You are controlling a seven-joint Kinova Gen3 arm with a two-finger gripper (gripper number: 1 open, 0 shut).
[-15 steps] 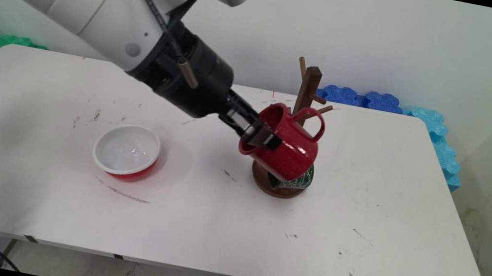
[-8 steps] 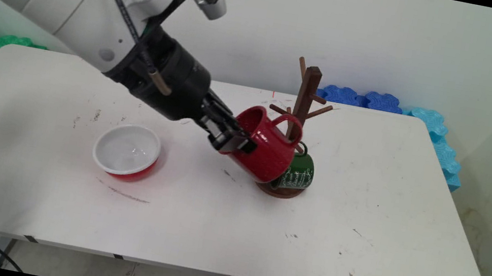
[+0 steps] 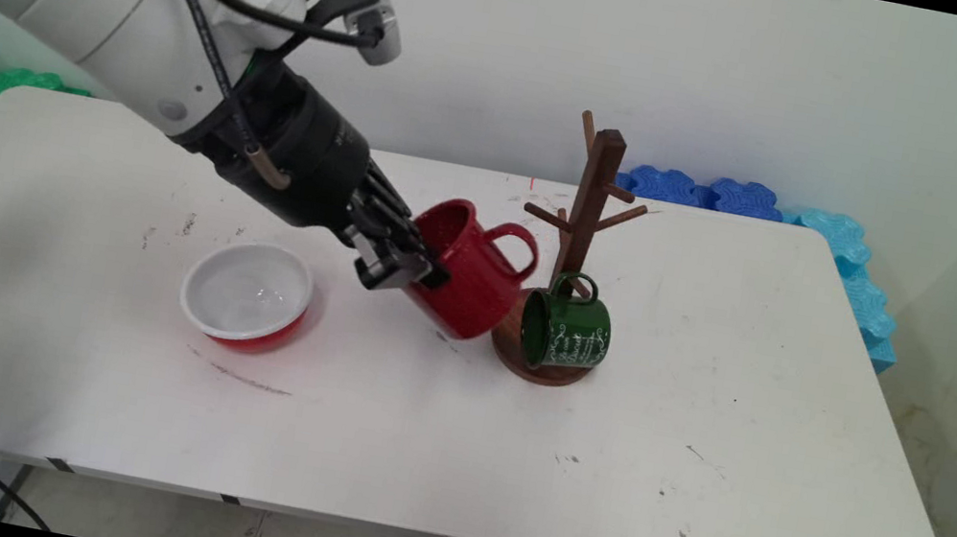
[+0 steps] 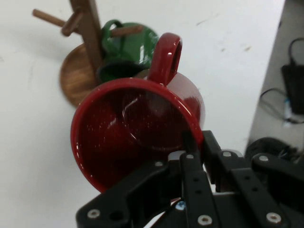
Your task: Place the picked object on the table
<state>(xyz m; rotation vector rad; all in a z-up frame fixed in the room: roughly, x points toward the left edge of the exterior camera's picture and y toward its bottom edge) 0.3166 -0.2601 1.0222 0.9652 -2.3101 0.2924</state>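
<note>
Fingers (image 3: pixel 393 266) clamp the red mug's (image 3: pixel 467 269) rim. Mug has withdrawn left, clear of the wooden rack (image 3: pixel 586 218). Green mug (image 3: pixel 567 332) remains hung.

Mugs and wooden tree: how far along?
Done: the dark green mug hangs by its handle on a low peg of the brown wooden mug tree. In hand: the hand is shut on the rim of the tilted red enamel mug, beside the tree. Left: that mug is on no peg.
</note>
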